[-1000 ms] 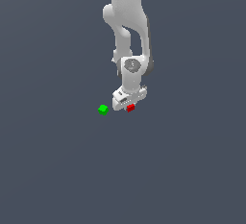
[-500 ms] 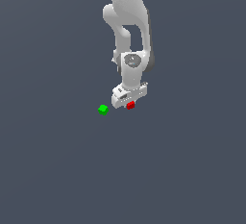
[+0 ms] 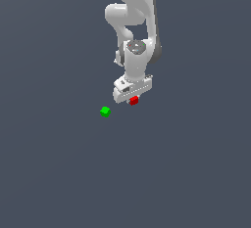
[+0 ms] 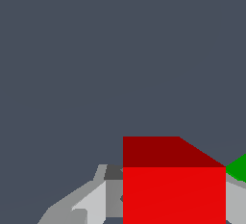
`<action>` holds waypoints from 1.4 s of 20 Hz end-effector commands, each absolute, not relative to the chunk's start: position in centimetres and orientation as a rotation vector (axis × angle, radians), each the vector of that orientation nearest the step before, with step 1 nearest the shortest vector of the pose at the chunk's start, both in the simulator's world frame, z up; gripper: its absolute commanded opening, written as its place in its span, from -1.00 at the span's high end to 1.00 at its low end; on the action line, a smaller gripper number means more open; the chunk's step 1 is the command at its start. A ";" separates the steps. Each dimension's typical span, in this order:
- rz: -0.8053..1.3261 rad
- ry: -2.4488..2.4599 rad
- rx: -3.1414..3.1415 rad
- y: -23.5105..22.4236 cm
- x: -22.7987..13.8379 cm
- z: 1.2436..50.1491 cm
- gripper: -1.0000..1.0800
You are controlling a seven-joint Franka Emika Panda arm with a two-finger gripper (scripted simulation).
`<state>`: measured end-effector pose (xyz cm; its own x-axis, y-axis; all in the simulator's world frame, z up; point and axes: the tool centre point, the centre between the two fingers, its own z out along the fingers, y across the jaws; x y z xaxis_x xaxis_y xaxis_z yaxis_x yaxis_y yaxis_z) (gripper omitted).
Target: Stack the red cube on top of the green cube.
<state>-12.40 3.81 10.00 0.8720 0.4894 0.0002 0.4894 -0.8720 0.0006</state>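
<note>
The red cube (image 3: 133, 100), tiny, plain and bright, sits clamped between the gripper (image 3: 132, 98) fingers, near the green cube (image 3: 105, 111), toward the exterior view's right of it. Since a second ago, arm and cube have risen slightly.

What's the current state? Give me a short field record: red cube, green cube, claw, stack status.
red cube: between the fingers of the claw, directly under the white hand; fills the near part of the wrist view
green cube: alone on the grey floor, toward the exterior view's left of the red cube, apart from it
claw: shut on the red cube
arm: reaching down from above, wrist roughly vertical
stack status: not yet done; red cube is beside the green cube, not above it
</note>
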 end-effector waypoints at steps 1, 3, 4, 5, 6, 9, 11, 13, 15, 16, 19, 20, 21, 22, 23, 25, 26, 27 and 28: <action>0.000 0.795 3.040 3.8 -12.4 11.1 1.00; 0.000 0.795 3.040 3.8 -12.4 11.6 1.00; 0.000 0.795 3.040 3.8 -12.3 11.8 1.00; 0.000 0.795 3.040 3.9 -12.3 11.9 1.00; 0.000 0.795 3.040 3.9 -12.3 12.0 1.00; 0.001 0.794 3.040 3.8 -12.3 11.8 1.00; 0.001 0.794 3.040 3.5 -12.3 11.7 1.00; 0.001 0.794 3.040 3.0 -12.2 11.5 1.00; 0.001 0.794 3.039 2.1 -12.1 11.2 1.00; 0.001 0.794 3.039 1.6 -12.0 11.0 1.00; 0.000 0.794 3.038 -0.4 -11.8 10.3 1.00; 0.000 0.794 3.038 -1.2 -11.7 10.0 1.00; 0.000 0.794 3.038 -2.0 -11.6 9.7 1.00; 0.000 0.794 3.038 -3.0 -11.4 9.3 1.00; -0.001 0.794 3.038 -4.0 -11.3 8.9 1.00; -0.001 0.794 3.038 -5.8 -11.0 8.2 1.00; -0.001 0.794 3.038 -6.6 -10.8 7.9 1.00; -0.001 0.794 3.038 -7.4 -10.7 7.6 1.00; -0.001 0.794 3.038 -8.1 -10.6 7.4 1.00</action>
<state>-10.81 -6.94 7.78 0.8729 0.4879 -0.0016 0.4879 -0.8729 0.0009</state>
